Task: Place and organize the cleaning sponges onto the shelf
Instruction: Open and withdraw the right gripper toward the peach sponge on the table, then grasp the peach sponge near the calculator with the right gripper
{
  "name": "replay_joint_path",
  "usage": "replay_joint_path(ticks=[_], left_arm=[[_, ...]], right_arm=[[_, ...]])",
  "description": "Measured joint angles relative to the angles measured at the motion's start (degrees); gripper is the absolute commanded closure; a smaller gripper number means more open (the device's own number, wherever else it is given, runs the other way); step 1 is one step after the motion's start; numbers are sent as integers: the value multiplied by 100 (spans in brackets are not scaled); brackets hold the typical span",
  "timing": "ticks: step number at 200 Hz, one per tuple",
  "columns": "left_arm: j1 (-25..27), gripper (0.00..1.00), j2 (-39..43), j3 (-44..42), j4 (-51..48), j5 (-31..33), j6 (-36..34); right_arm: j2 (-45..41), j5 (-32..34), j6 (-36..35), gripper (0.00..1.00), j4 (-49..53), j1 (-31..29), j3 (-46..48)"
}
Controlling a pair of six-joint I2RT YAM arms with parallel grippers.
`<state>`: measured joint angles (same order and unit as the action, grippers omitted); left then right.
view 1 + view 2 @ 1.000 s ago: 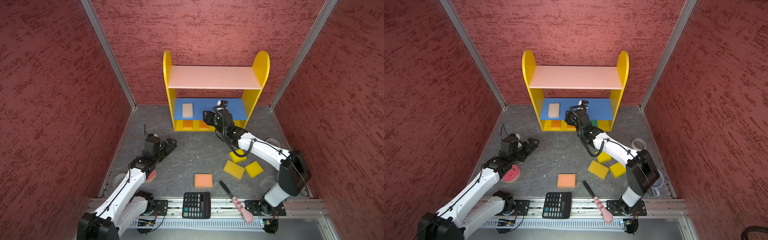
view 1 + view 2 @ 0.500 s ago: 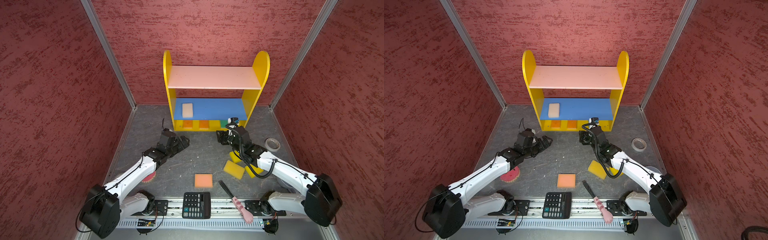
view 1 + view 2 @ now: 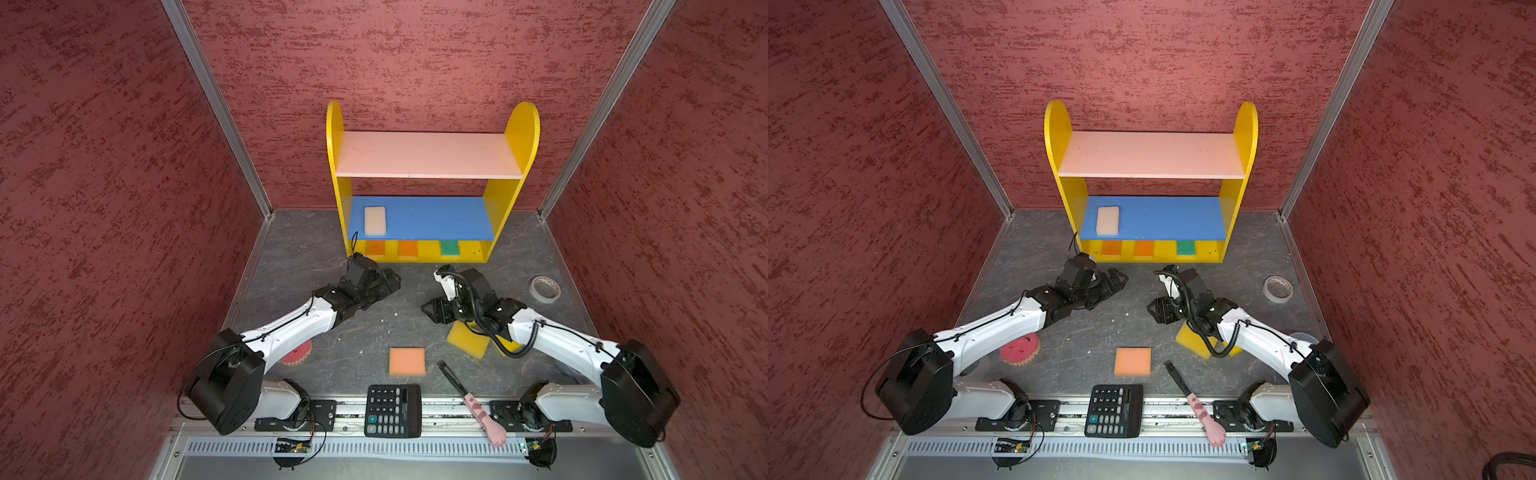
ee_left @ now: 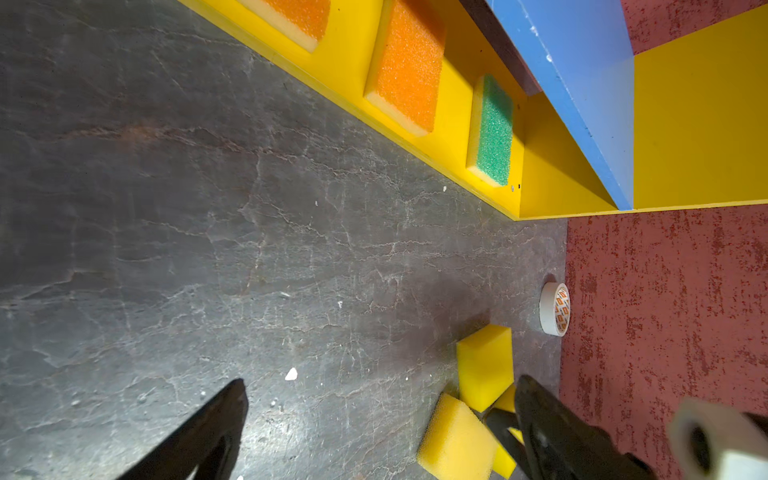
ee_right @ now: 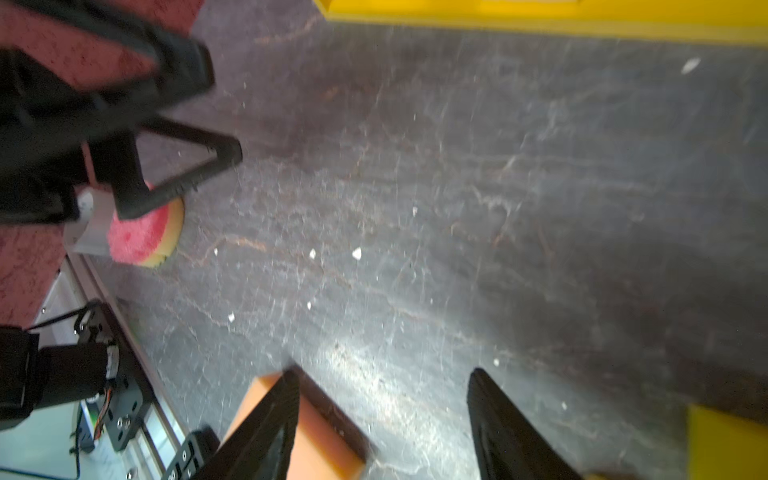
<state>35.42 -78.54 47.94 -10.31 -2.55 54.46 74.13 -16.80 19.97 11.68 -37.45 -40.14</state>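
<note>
Left gripper [image 4: 382,386] jaws wide apart, right gripper [image 5: 382,374] jaws apart, both empty, before yellow-sided three-tier shelf [image 3: 521,137]. Cream foam sponge [image 3: 375,220] on blue board; orange sponges [image 3: 408,248], green sponge [image 3: 450,247] on bottom board. Yellow foam blocks [image 3: 467,338] partly under right arm, round pink sponge [image 3: 1019,349] partly under left arm. Peach square sponge [image 3: 407,361], black calculator [image 3: 392,410], pink-handled brush [image 3: 471,399] near front rail; tape roll [image 3: 544,289] by right wall.

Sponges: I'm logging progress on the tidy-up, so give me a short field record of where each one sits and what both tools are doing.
shelf, middle board: cream sponge
bottom board: two orange sponges, green sponge
floor: peach sponge, yellow sponges partly under the right arm, round pink sponge partly under the left arm
left tool: open, empty
right tool: open, empty
</note>
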Motion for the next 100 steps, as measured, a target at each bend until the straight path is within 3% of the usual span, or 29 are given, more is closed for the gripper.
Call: replay_joint_path(ticks=[47, 100], left_arm=[[57, 0, -175, 94, 94, -15, 39], [103, 0, -177, 103, 94, -9, 111]], right_arm=[[136, -306, 26, 33, 481, -542, 79], [909, -638, 179, 36, 505, -1213, 79]])
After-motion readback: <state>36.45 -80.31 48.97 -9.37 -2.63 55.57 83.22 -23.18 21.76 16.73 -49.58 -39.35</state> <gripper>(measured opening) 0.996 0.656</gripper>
